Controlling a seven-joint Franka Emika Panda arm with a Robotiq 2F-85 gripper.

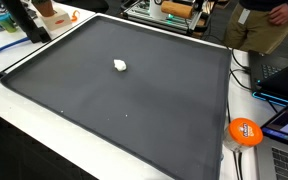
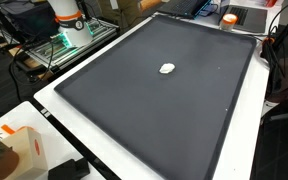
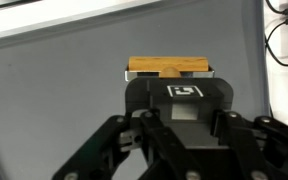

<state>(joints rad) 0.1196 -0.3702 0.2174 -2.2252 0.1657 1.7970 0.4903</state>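
The end effector (image 3: 171,80) is clenched on a wooden roller (image 3: 169,66), which sits crosswise at its tips with the dark mat (image 3: 54,100) of the surface beyond it. The grasp looks made, and the roller is not yet set down. The only marking is a small square emblem (image 3: 184,91) on the end effector's housing, without readable letters; a white crumpled lump (image 1: 119,65) lies on the mat, outside the wrist view.

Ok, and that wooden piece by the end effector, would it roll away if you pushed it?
Probably yes: the wooden roller shows a rounded end in the exterior view, so it would likely roll rather than slide. It looks solid, so it is probably stiff, not floppy.
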